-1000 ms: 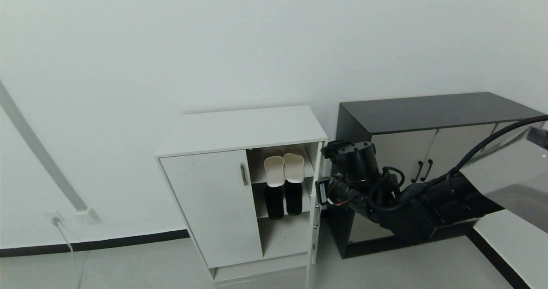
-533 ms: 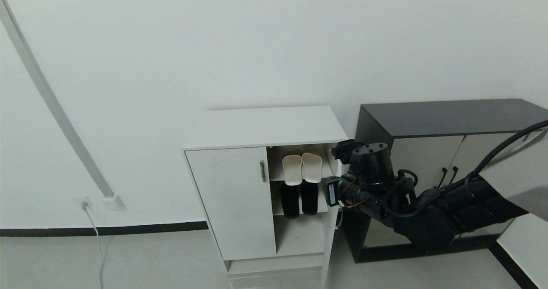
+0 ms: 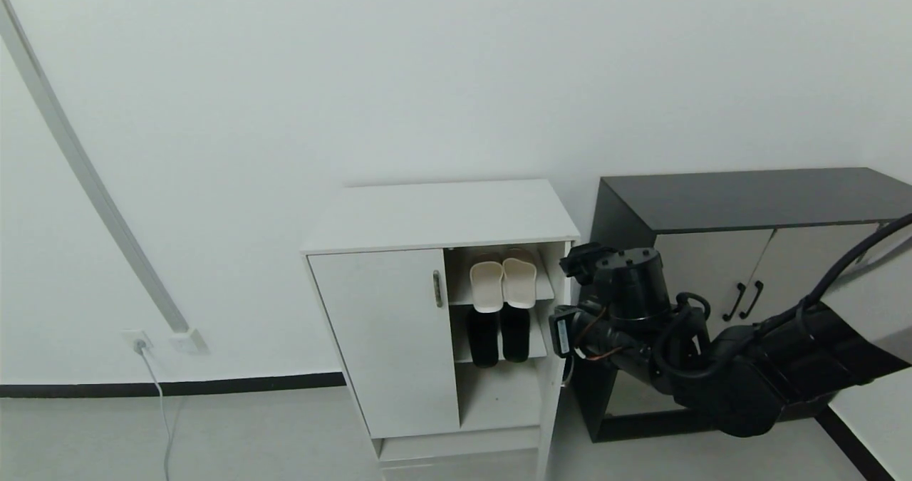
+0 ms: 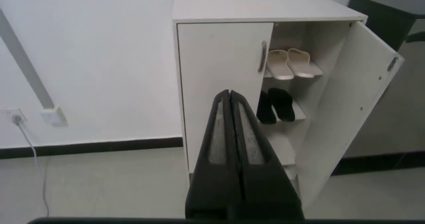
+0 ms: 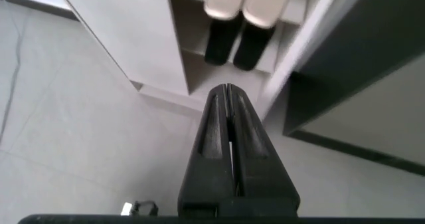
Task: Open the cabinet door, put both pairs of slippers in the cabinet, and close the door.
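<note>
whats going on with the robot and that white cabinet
The robot is putting slippers away. The right door of the white cabinet stands open, with the beige slippers on the top shelf and the black slippers on the shelf below. The right gripper is shut and empty near the open door, which is not yet closed. The left gripper is shut too.

Black sideboard [image 3: 755, 197]; low socket [image 3: 135, 340] with white cable [image 3: 165, 424].
</note>
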Robot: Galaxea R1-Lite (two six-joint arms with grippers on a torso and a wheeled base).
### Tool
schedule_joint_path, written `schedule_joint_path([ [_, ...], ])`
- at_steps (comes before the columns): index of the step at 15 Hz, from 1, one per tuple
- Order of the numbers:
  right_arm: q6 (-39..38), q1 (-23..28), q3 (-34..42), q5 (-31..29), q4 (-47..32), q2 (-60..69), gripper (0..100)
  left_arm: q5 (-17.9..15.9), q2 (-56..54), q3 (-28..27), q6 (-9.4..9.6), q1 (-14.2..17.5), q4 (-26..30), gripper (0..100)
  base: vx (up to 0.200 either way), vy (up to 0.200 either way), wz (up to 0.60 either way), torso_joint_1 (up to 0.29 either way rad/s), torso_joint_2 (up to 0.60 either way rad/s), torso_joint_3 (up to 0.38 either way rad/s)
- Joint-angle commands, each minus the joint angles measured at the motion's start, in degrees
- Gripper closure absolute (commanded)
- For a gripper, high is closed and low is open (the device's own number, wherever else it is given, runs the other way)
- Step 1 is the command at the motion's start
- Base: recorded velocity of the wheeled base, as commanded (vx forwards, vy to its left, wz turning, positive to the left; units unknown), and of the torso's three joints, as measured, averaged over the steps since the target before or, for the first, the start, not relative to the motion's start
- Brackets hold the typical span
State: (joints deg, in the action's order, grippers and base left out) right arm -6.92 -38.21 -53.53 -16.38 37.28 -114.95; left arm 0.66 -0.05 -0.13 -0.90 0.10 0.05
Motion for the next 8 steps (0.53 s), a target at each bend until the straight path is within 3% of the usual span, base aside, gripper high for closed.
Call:
schedule_joint_path([
  [1,0.1,0.4,2.4,-0.1,1.5,0.6,100,0.0,0.0,0.0,-0.06,0.0,0.0,100,0.000,0.000,0.00,0.000,0.00,0.000],
  [8,1.3,2.0,6.7,0.0,4.8,-1.7,100,0.0,0.0,0.0,-0.06,0.0,0.0,100,0.000,0.000,0.00,0.000,0.00,0.000],
])
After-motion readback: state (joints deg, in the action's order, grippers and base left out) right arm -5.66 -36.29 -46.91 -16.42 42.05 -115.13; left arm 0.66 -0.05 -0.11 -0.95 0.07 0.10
